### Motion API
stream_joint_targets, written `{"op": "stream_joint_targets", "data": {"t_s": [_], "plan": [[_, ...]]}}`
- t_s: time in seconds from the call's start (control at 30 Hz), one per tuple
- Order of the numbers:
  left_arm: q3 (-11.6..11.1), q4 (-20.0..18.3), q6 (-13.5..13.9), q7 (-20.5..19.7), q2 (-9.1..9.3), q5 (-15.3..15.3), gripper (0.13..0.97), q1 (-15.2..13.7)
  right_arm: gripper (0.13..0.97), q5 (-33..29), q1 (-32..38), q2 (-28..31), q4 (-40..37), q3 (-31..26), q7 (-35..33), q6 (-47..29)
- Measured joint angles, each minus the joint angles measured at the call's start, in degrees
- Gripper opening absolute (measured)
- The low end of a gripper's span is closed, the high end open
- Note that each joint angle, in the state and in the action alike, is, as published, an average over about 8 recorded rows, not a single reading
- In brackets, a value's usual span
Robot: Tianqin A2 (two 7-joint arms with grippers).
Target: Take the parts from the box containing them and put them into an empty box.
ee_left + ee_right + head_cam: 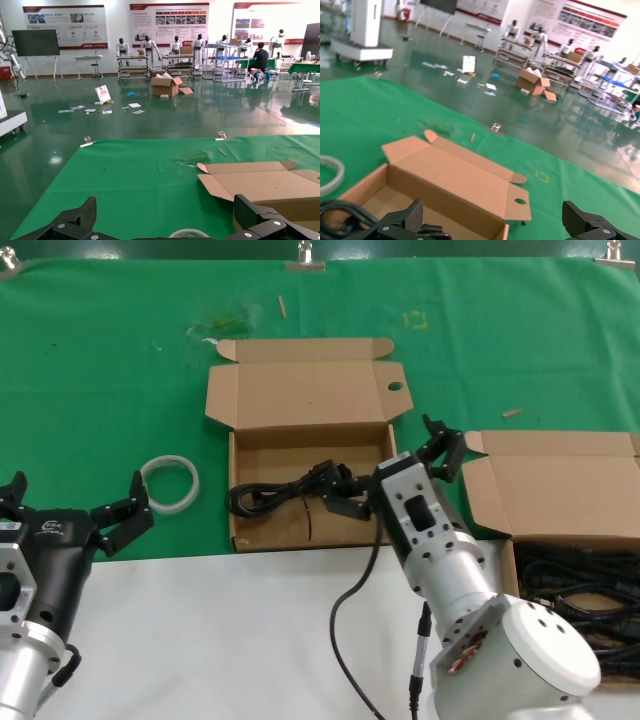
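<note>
Cords [585, 600] mostly sit in the source box [500, 545], one [285, 492] in the holed box [300, 455], right gripper [395, 485] spread open.

Head view steeply down; both wrist views low, level, sharing the holed-tab box [455, 190] with it.

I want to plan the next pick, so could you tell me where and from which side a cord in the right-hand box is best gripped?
Judging by the head view, the cords lie as a flat black tangle in the open box, lid folded back. Come from straight above with the right gripper, which hangs open over the other box, and pinch a raised loop near the pile's middle. The individual plugs are too dark to pick out.
</note>
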Motion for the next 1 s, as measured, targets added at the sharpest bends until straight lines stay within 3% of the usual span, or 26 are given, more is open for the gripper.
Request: {"op": "stream_joint_targets", "data": {"t_s": [1.0], "plan": [[0.0, 0.0, 0.0, 0.0, 0.0, 0.0, 0.966, 0.0, 0.966, -20.2, -10.9, 0.0, 5.3, 17.0, 31.7, -13.7]]}}
